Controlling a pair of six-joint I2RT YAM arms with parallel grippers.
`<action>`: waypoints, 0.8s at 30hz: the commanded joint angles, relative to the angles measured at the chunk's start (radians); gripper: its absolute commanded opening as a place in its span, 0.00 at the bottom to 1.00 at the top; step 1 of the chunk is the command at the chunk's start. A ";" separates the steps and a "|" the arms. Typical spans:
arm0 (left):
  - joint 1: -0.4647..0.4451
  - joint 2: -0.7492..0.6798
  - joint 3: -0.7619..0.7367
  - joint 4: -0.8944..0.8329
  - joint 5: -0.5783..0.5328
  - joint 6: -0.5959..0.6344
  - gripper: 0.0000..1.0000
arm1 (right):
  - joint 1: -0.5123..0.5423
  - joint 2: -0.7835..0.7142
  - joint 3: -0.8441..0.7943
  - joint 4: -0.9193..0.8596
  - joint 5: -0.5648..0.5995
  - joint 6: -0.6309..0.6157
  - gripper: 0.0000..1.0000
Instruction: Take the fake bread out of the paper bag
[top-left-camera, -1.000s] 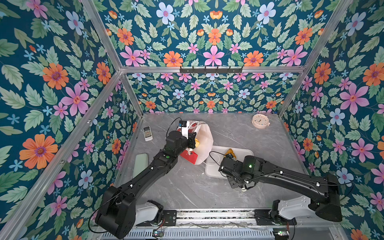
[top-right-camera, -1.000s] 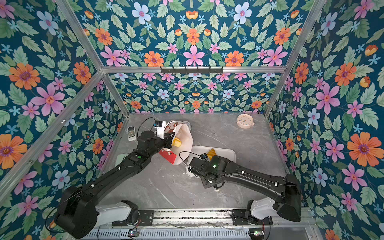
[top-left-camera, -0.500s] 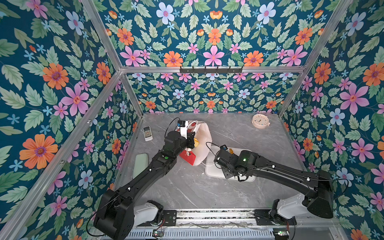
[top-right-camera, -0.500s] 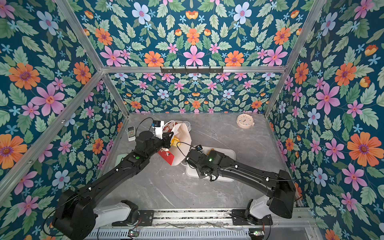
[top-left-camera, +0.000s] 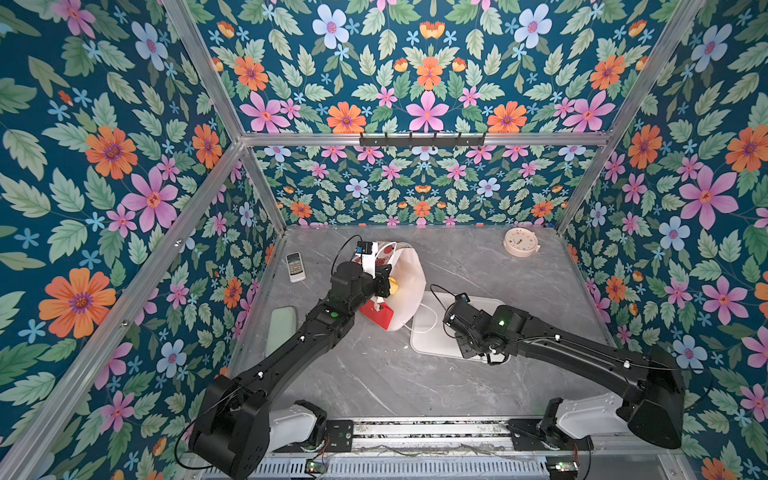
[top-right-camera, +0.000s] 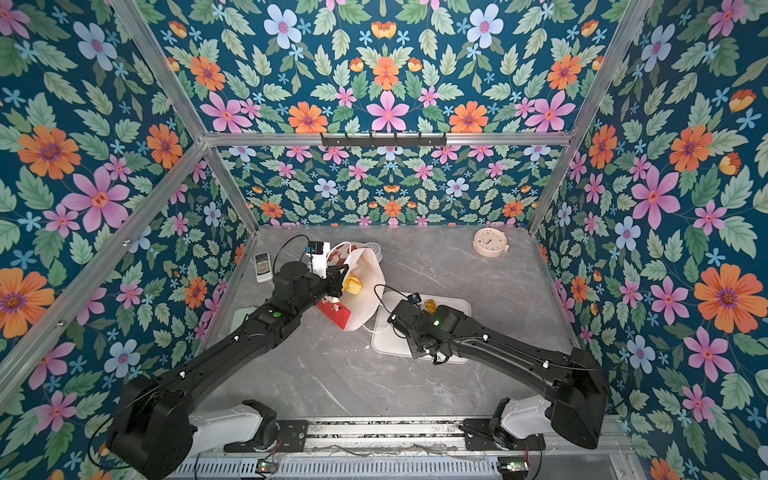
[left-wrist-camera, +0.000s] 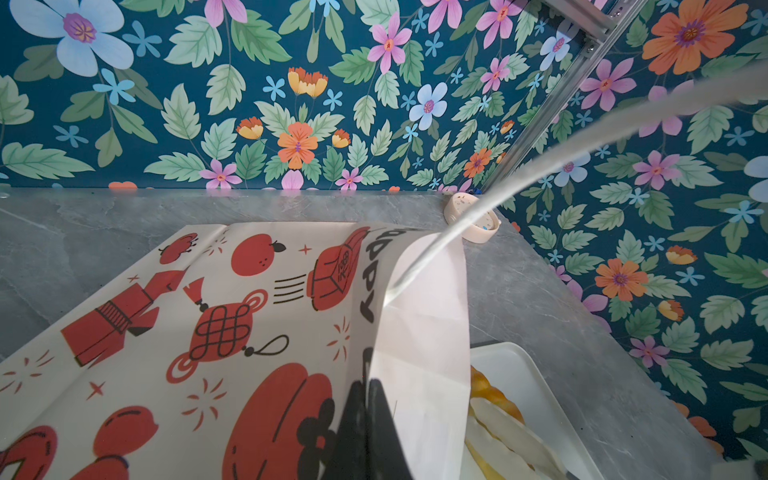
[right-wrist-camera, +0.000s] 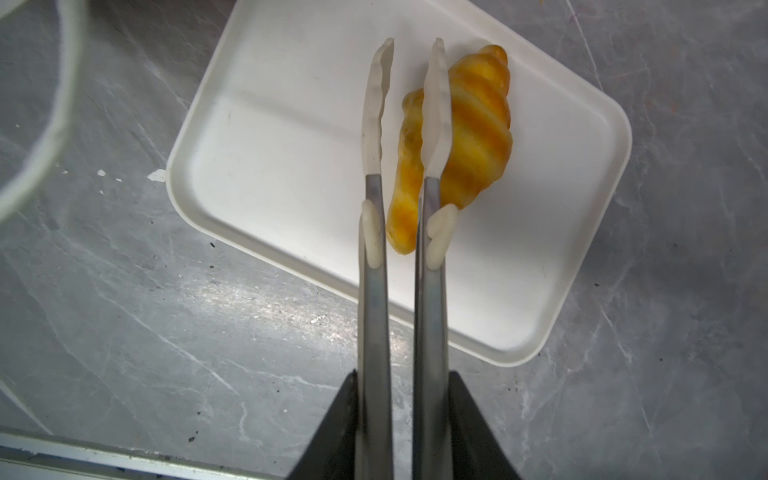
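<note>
Pinching the rim of the paper bag (left-wrist-camera: 249, 311) tightly between the closed left fingers (left-wrist-camera: 365, 419), propping it tilted over the tabletop (top-left-camera: 374, 374) with the mouth turned toward the white tray (right-wrist-camera: 270, 124). Clamping a pair of tongs (right-wrist-camera: 374, 291) in the right fingers (right-wrist-camera: 332, 424), tips nearly together and empty, hovering just above the croissant (right-wrist-camera: 465, 137) lying on the tray. Showing one yellow piece of the fake bread (top-right-camera: 352, 285) just inside the bag's mouth, close beside the left fingers, and hiding anything lying deeper. Risking a torn or slipping paper rim, given so thin a pinch on a leaning bag. Risking the bag folding shut or tipping over under a push from the tongs going in, burying the bread. Risking a snag on the white cord handle (right-wrist-camera: 62, 112) trailing beside the tray, right along the likely path of the tongs. Risking a smooth, rounded pastry squirting out from the narrow tips, or a careless swing knocking the croissant off the tray. Possibly going in with the tips too close together for straddling the yellow piece.
</note>
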 joint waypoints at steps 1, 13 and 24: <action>0.000 0.009 0.012 0.035 0.014 0.003 0.00 | -0.001 -0.036 -0.017 -0.069 0.040 0.037 0.32; 0.000 0.020 0.012 0.043 0.024 -0.005 0.00 | 0.000 -0.103 -0.040 -0.163 0.085 0.065 0.32; 0.000 0.012 0.022 0.008 0.029 0.010 0.00 | 0.002 -0.176 -0.015 -0.105 0.114 0.025 0.33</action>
